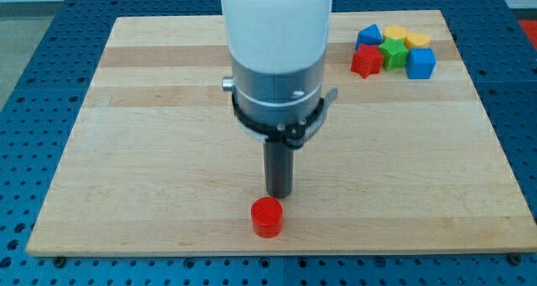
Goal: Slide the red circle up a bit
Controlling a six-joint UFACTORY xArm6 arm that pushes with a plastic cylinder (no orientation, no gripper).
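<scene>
The red circle (268, 217) is a short red cylinder near the bottom edge of the wooden board (151, 152), a little left of the view's middle. My tip (278, 195) is the lower end of the dark rod and stands just above the red circle in the view, slightly to its right, very close to it; I cannot tell whether they touch. The arm's white and grey body hides the board behind the rod.
A cluster of blocks sits at the view's top right: a red star (366, 61), a green block (392, 53), a blue block (420, 63), another blue block (368, 36) and two yellow blocks (394, 33) (417, 40).
</scene>
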